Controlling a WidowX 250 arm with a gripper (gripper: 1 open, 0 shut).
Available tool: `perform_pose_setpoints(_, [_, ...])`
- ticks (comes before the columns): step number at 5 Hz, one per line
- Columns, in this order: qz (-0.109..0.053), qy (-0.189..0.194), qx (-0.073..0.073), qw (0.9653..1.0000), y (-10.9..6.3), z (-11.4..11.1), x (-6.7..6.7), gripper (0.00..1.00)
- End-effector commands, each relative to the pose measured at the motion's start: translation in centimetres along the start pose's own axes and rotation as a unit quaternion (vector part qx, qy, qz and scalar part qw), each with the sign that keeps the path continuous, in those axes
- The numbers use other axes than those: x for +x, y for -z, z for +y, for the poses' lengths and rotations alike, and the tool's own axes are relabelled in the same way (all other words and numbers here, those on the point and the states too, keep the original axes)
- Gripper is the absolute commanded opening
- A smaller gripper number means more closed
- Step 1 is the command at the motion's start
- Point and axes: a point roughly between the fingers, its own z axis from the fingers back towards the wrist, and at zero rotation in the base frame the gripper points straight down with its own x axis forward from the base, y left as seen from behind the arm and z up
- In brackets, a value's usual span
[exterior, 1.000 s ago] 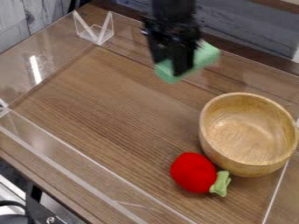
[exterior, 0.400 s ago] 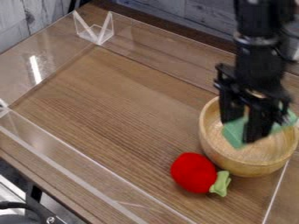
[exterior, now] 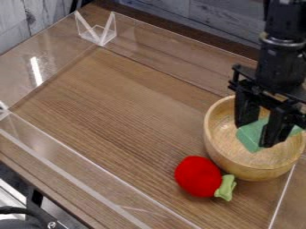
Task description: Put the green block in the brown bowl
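Observation:
The round light-brown wooden bowl sits at the right of the wooden table. My black gripper hangs straight down over the bowl's inside, its fingers reaching below the rim. Between them is the mint-green block, gripped and held just above the bowl's floor. The block's left part and a bit at its right show; the middle is hidden by the fingers.
A red plush fruit with a green leaf lies just in front of the bowl. Clear acrylic walls fence the table, with a folded clear stand at the back left. Bare wood spans the left and middle.
The gripper carried the green block from the table's back middle over to the right and down into the bowl. Since the last earlier frame it has barely shifted.

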Motion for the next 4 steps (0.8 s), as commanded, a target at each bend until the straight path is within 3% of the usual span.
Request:
perform_pose_setpoints(1, [-0.018, -0.007, 0.008, 0.9998, -0.4, 0.9, 0.5, 0.00])
perform_pose_setpoints(2, [-0.016, -0.012, 0.013, 0.9997, 0.3, 1.8, 0.5, 0.00])
perform_pose_setpoints(4, [-0.007, 0.035, 0.040, 0.9986, 0.2, 2.8, 0.5, 0.00])
